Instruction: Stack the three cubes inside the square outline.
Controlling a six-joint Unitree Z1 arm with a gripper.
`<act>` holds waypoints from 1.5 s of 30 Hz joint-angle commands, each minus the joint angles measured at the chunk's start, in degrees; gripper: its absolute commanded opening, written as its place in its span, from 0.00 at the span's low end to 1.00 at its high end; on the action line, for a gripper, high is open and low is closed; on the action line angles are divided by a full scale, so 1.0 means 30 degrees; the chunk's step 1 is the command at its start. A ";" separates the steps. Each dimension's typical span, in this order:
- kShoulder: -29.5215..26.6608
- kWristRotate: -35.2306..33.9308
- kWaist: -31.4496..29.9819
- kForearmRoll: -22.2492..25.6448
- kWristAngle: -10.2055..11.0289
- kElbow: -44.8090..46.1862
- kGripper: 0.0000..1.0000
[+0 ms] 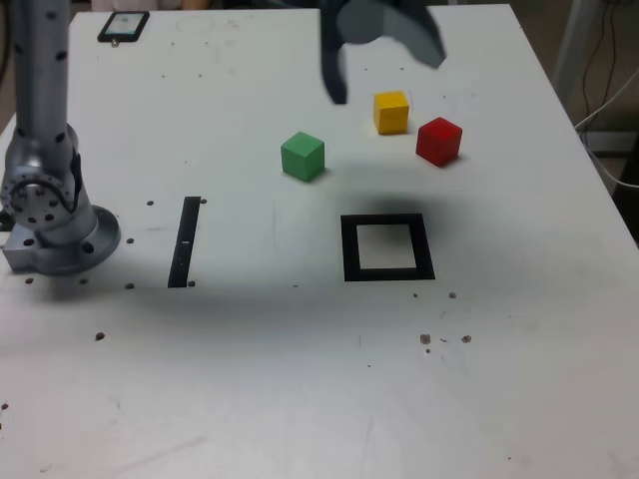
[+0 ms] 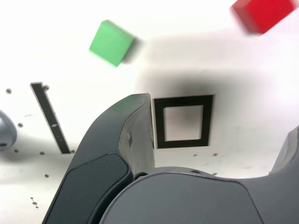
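- Table (image 1: pixel 300 399): the white work surface reaches closest to the exterior camera and carries everything else. Its near part holds only small dark specks.
- Arm base (image 1: pixel 50 215): mounted at the exterior view's left edge, clear of the working zone, so the arm reaches across to the cubes.
- Gripper (image 1: pixel 384 55): suspended above the table at the top of the exterior view, high over the square outline. The fingers are spread apart with nothing between them; the wrist view shows the marking through the gap. This pose suits an approach from above, judged as preparation for a first pick.
- Square outline (image 1: pixel 387 273): a thick black frame with a white centre, empty, and well apart from all cubes. No cube is stacked yet.
- Black strip (image 1: pixel 185 241): a narrow straight marking between the base and the outline; not the target.
- Green cube (image 1: pixel 303 156): resting alone, at the exterior view's left of the other two.
- Red cube (image 1: pixel 438 140): near the yellow cube, slightly apart.
- Yellow cube (image 1: pixel 390 112): farther from the fingers than the red cube, so not the likely first target.
- Dark device (image 1: pixel 123 26): lying at the far corner, outside the task area.
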 commanded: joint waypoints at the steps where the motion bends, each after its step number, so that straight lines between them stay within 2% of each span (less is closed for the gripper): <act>1: 0.0878 0.0904 0.0526 0.0166 -0.0073 -0.0915 1.00; 6: 0.2502 0.2167 0.1092 -0.0016 -0.0001 -0.1256 1.00; 16: 0.4909 0.2301 0.1299 -0.0018 0.0302 -0.2210 0.99; 26: 0.6702 0.2643 0.1406 -0.0365 0.1126 -0.4351 0.97; 34: 0.8060 0.3139 0.1554 -0.0026 0.0948 -0.5447 0.97; 45: 0.8674 0.3670 0.1631 -0.0082 0.1036 -0.5924 0.95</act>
